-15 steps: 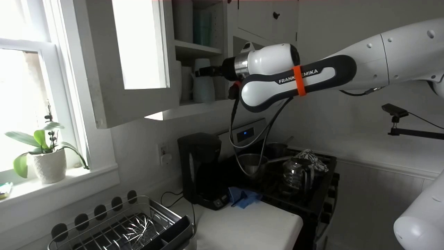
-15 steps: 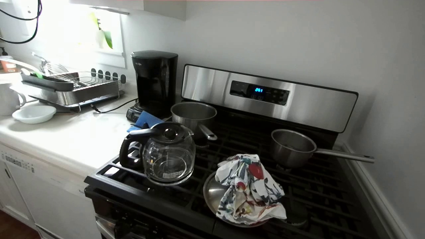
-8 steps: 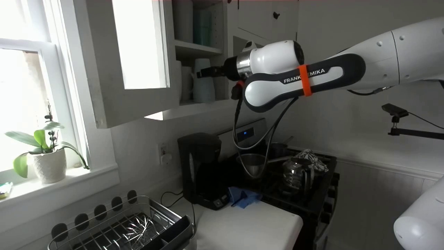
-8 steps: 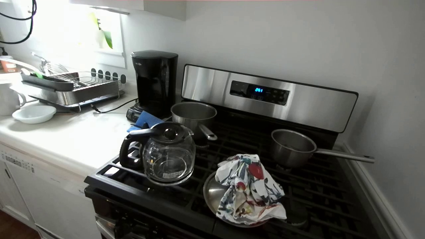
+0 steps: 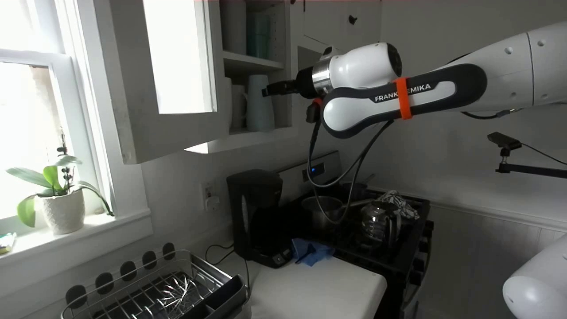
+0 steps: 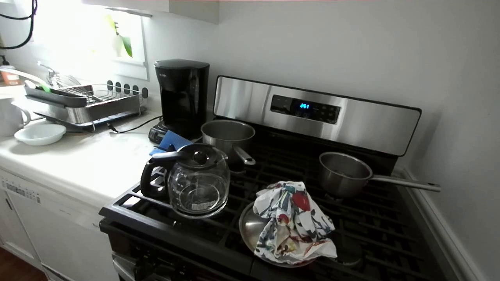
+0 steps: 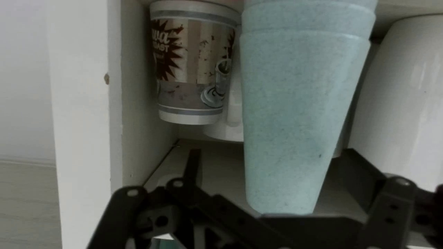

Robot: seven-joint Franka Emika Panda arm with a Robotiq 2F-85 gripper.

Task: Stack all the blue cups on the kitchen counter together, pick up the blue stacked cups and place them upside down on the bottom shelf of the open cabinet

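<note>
Hand (image 5: 266, 91) farther from the blue cup stack (image 7: 299, 110) than before.

Higher than the coffee maker (image 6: 183, 93), the arm (image 5: 469, 86) reads "FRANK" and "EMIKA", a strap (image 5: 402, 98) crossing between the two. In the cabinet (image 5: 257, 138) above the coffee maker, a mug (image 7: 192, 65) shows "wa" over a line ending in "AST". On the stove (image 6: 375, 125) beside the coffee maker, the display (image 6: 306, 109) has blue digits beginning with 2 and ending with 1, the middle one unclear; the coffee maker's own mark is too small to read.
</note>
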